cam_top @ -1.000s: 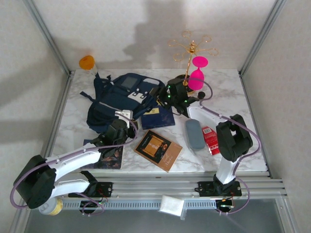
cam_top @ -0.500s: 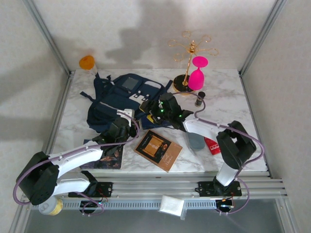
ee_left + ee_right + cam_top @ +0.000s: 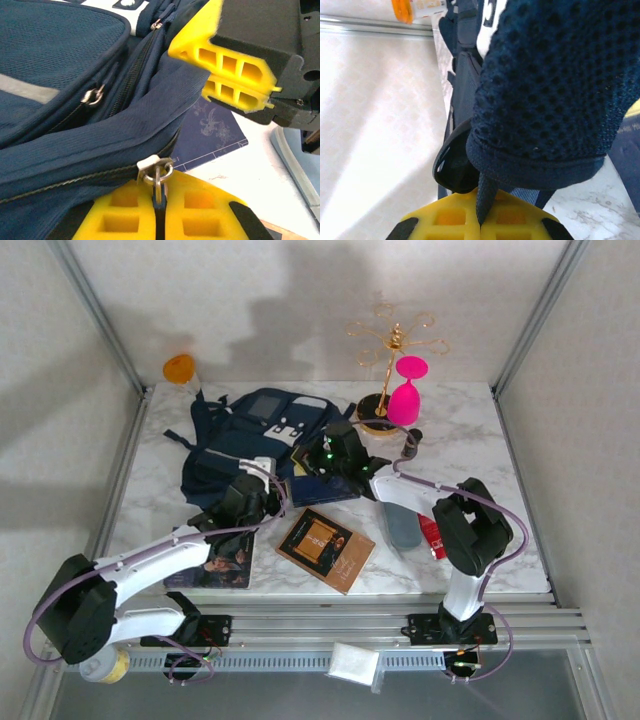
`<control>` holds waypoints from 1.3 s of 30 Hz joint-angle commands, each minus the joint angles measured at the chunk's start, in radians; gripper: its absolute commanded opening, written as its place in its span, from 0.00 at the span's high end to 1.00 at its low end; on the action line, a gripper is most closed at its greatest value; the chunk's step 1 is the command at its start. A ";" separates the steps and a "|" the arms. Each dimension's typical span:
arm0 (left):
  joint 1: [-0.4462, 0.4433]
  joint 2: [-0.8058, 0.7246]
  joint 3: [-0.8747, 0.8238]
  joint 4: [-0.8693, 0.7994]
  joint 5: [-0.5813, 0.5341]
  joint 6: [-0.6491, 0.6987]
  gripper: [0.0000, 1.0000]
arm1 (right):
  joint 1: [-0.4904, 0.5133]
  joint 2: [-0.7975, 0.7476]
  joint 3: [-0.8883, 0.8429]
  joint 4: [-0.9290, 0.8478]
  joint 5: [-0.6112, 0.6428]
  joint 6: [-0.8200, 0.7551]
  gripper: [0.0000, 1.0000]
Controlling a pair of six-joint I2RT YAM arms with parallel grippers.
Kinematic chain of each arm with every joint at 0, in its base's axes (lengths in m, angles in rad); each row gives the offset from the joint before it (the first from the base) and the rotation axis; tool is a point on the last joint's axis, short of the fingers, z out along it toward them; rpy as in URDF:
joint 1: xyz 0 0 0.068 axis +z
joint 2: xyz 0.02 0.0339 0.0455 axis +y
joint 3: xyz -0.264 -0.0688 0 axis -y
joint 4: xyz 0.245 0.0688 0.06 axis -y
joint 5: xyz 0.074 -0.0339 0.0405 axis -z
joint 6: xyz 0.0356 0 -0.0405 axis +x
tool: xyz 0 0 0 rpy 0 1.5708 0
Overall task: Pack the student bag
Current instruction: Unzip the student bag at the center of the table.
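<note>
The student bag (image 3: pixel 245 440), a navy backpack with light patches, lies at the back left of the table. My left gripper (image 3: pixel 264 483) is at its near right corner, shut on a metal zipper pull (image 3: pixel 157 172), the yellow fingers (image 3: pixel 200 210) pressed together. The zip line (image 3: pixel 75 182) runs off to the left. My right gripper (image 3: pixel 306 457) is at the bag's right edge, shut on a thin navy webbing strap (image 3: pixel 486 192) below a padded mesh strap (image 3: pixel 555 90). Its yellow fingers (image 3: pixel 235 75) show in the left wrist view, just above the bag's fabric.
A navy notebook (image 3: pixel 330 488) lies partly under the bag's right edge. A brown book (image 3: pixel 325 548), grey pencil case (image 3: pixel 402 525) and red box (image 3: pixel 433 530) sit near front. A dark book (image 3: pixel 225 565) lies under my left arm. Gold stand (image 3: pixel 390 350), pink goblet (image 3: pixel 405 390), orange object (image 3: pixel 180 368) at the back.
My right gripper swung left from beside the gold stand to the bag's right edge and shut on the strap. The left gripper kept its hold on the zipper pull.
</note>
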 commanded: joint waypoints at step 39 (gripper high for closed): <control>0.081 0.063 0.097 -0.004 0.282 -0.117 1.00 | 0.019 0.025 0.048 -0.150 0.012 0.005 0.22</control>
